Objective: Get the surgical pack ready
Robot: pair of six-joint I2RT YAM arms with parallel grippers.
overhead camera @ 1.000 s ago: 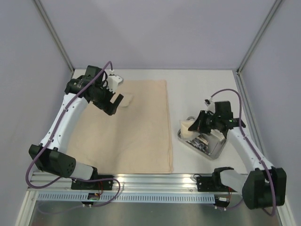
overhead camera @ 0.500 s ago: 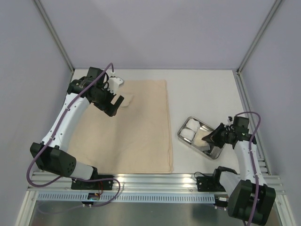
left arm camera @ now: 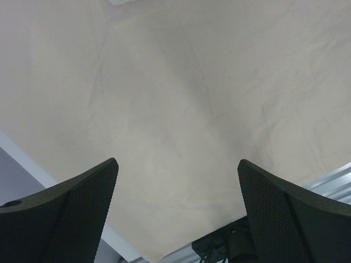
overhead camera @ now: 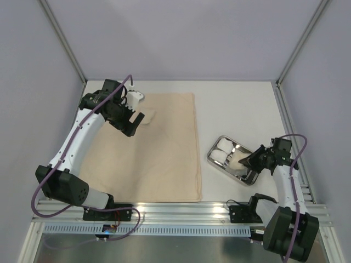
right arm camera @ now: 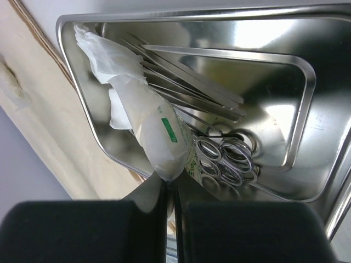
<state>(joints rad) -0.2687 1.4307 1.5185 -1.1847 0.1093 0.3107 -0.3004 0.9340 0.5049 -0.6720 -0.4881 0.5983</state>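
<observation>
Right pincer (right arm camera: 170,189) pulled back — packet (right arm camera: 159,137) pinched; one tray (right arm camera: 263,82), two gauze squares (overhead camera: 221,155).

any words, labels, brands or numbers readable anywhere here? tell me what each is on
Nothing can be read as words or numbers.
There is a green label on the white packet pinched in the right tool: its print is too blurred to read.
The steel tray, scissors and beige cloth show no markings.

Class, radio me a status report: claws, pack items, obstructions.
Left claw open over cloth. Right claw shut on gauze packet above steel tray. Scissors in tray.
</observation>
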